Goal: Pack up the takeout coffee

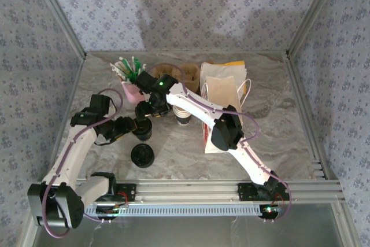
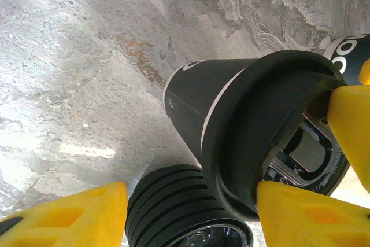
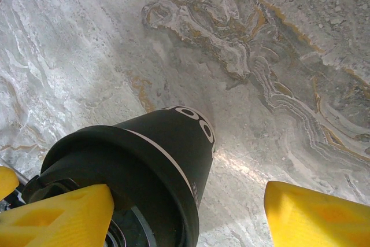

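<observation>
The takeout coffee (image 2: 231, 120) is standing upright, lidded, on the marble table (image 2: 75, 56) between my two claws. My left claw (image 2: 191, 201) is gaping wide, one finger at the lid's rim. My right claw (image 3: 188, 195) is gaping too, one finger at the lid, the other well apart.

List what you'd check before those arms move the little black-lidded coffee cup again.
1. Lid on takeout coffee: ok, the black lid looks seated.
2. Grip by left gripper: not ok, fingers apart, cup beside one of them.
3. Grip by right gripper: not ok, jaws wide, one finger at the lid.
4. Mouth of paper bag open: cannot tell.
5. Way to the bag: probably not ok, the stack of white cups stands between.
</observation>
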